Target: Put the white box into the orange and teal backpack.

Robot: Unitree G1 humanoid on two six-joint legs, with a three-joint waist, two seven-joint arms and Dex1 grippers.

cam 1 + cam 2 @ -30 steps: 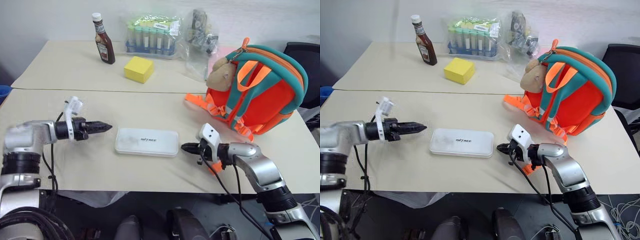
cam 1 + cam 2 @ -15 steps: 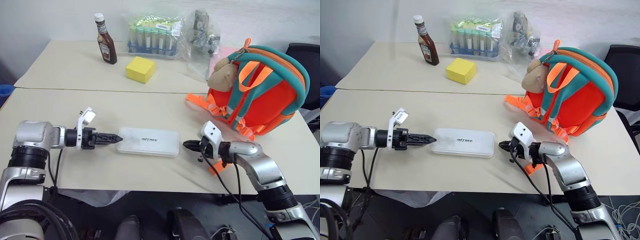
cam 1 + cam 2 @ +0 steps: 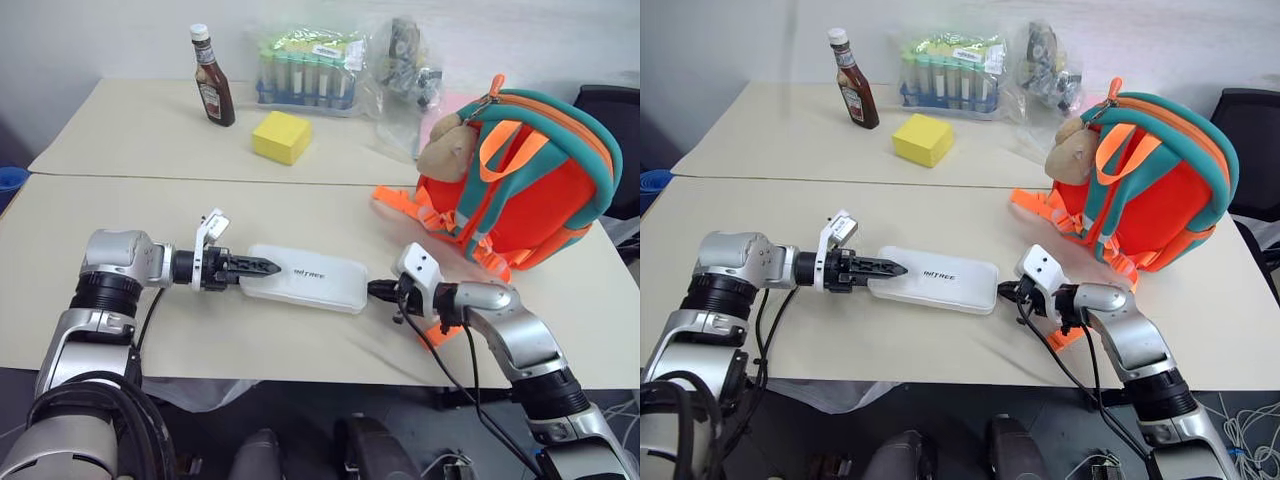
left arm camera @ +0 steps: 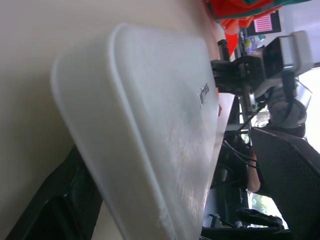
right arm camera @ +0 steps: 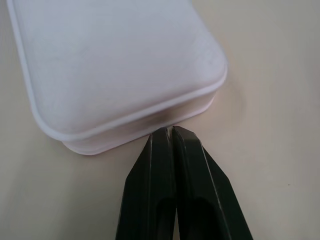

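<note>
Left gripper (image 3: 895, 268), jaws spread wide, straddles the left short end of the white box (image 3: 937, 279): one finger shows over the lid in the head views, the other lies under the end in the left wrist view. Nothing is clamped yet. Right gripper (image 5: 171, 131), fingers pressed together, rests its tips against the middle of the opposite short end, acting as a backstop.

Step in hand, as judged: securing the box for lifting. To do it well, the left jaws should probably slide further over the end before closing, so that the grip falls on the flat lid and base rather than on the rounded corner, where it could slip. The right tips ought to hold firm so that the box does not skate away across the smooth top. The case is long, so a grip at one end will likely let the far end sag.

The box lies with its left end tipped up on the near beige table (image 3: 300, 205), well apart from the orange and teal backpack (image 3: 530, 185), which stands upright to the right with its plush charm (image 3: 447, 152) hanging at the front.

A second table behind carries a sauce bottle (image 3: 211, 78), a yellow block (image 3: 279, 137), a rack of tubes (image 3: 305, 72) and a clear bag (image 3: 405, 62), before a pale wall. A dark chair (image 3: 612, 110) stands at far right.
</note>
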